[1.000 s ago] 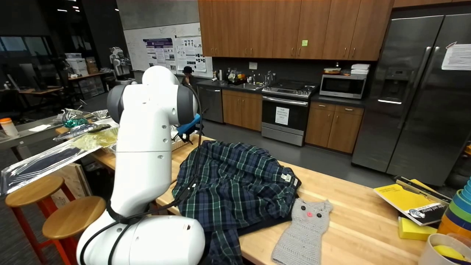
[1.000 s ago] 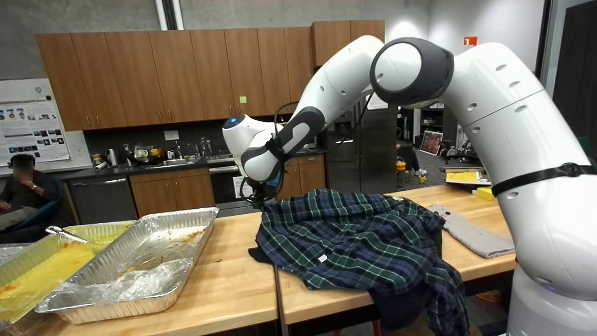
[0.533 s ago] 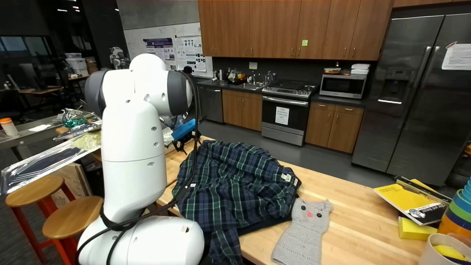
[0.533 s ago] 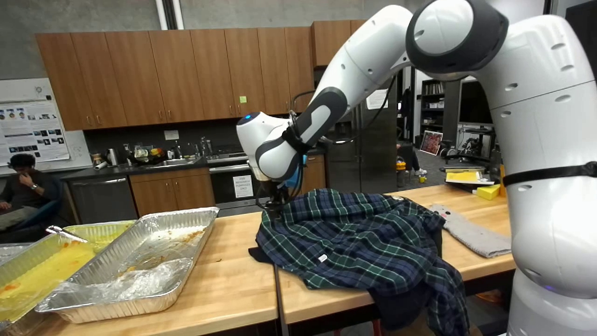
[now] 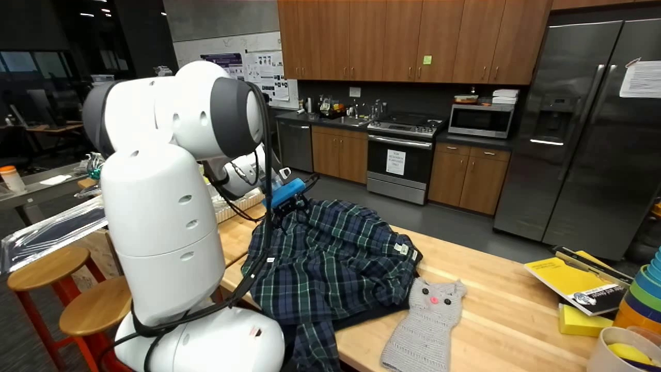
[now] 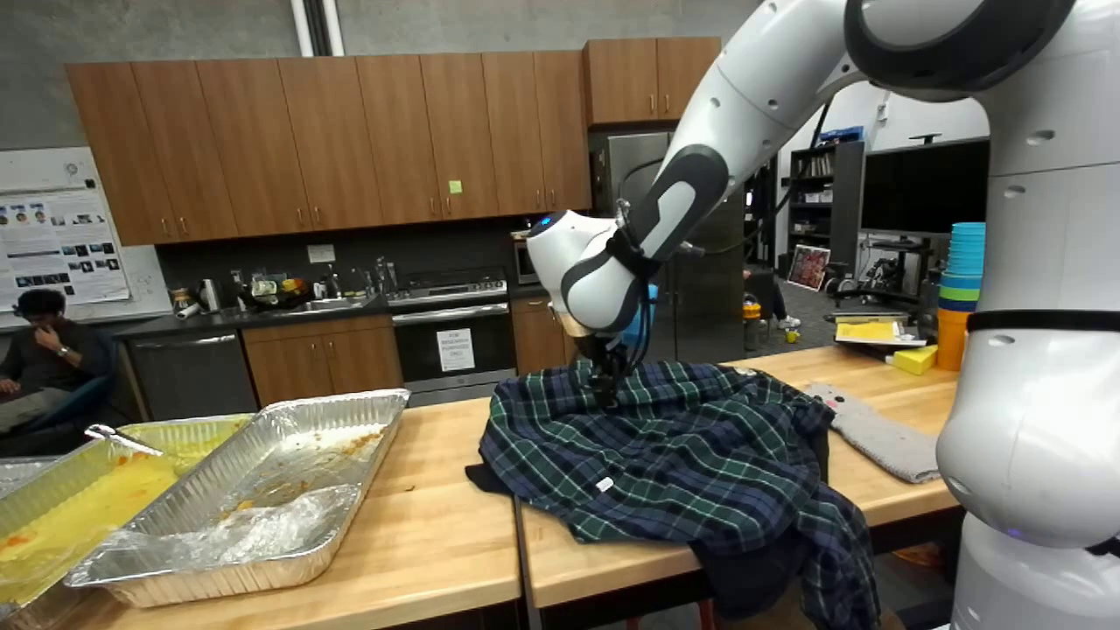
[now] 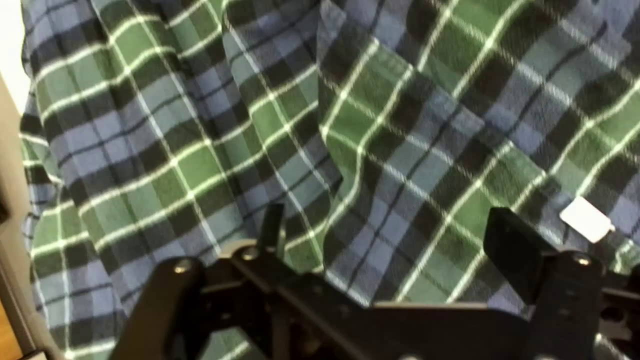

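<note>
A dark green and navy plaid shirt [image 5: 335,263] lies rumpled on the wooden table [image 5: 506,315]. It also shows in an exterior view [image 6: 691,455] and fills most of the wrist view [image 7: 200,150]. My gripper [image 7: 392,230] is open, its two black fingers wide apart with only shirt cloth visible behind them. In an exterior view the gripper [image 6: 605,394] points down at the shirt's far part; whether it touches the cloth I cannot tell. A small white tag [image 7: 586,220] on the shirt is beside the right finger. A grey knitted cat-faced piece [image 5: 428,323] lies beside the shirt.
Foil trays [image 6: 236,577] with food remains stand on the adjoining table. A yellow book [image 5: 570,279], a yellow block [image 5: 583,321] and stacked coloured cups [image 5: 645,299] are at the table's far end. Wooden stools [image 5: 95,305] stand near the arm. One shirt sleeve hangs over the table edge.
My gripper has moved from the shirt's edge near the foil trays to over the shirt, rightward in both exterior views. The elbow has swung back. The shirt looks unmoved.
</note>
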Robot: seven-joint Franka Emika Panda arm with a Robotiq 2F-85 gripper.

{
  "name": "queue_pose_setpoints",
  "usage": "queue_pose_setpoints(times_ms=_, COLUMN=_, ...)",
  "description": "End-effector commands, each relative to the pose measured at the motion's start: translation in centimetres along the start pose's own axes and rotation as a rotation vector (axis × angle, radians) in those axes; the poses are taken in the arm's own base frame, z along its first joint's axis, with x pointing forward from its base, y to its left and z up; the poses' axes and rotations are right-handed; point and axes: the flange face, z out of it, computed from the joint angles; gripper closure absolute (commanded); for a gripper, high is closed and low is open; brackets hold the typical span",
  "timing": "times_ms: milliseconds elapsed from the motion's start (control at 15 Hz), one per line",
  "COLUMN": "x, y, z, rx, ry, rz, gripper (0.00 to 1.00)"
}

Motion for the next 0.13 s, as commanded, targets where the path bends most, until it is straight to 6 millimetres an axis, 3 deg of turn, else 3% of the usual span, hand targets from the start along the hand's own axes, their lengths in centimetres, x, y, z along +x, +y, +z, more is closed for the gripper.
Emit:
queue_pose_setpoints(times_ms=0, x=-1.38, y=0.56, z=0.17, rx=0.011, ry=-0.005, rz=0.005, gripper=0.0)
queue_pose_setpoints(times_ms=67, x=-2.06, y=0.84, z=0.23, rx=0.012, ry=-0.007, rz=0.007, gripper=0.0)
